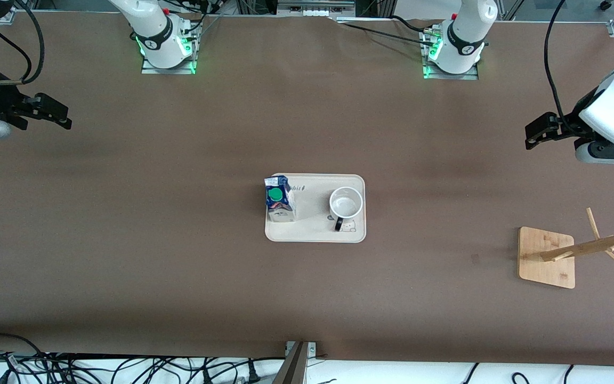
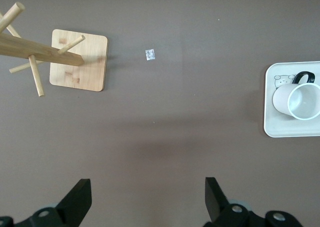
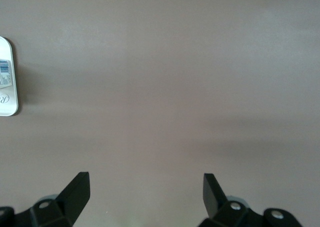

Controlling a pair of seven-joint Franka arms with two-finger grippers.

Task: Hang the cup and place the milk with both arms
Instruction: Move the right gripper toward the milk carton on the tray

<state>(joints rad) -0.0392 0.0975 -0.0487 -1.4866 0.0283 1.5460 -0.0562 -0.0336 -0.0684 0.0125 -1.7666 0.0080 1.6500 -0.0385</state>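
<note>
So far nothing is picked up: the left gripper (image 1: 532, 133) hangs over the table's edge at the left arm's end and the right gripper (image 1: 56, 114) over the right arm's end, both with fingers wide apart and empty. I judge each should come straight down on the tray (image 1: 315, 234), the left on the cup (image 1: 346, 203) by its rim, the right on the milk (image 1: 279, 200) across its narrow sides. Both stand upright, long axis vertical; the cup's handle points toward the front camera, well apart from the wooden rack (image 1: 579, 250).
</note>
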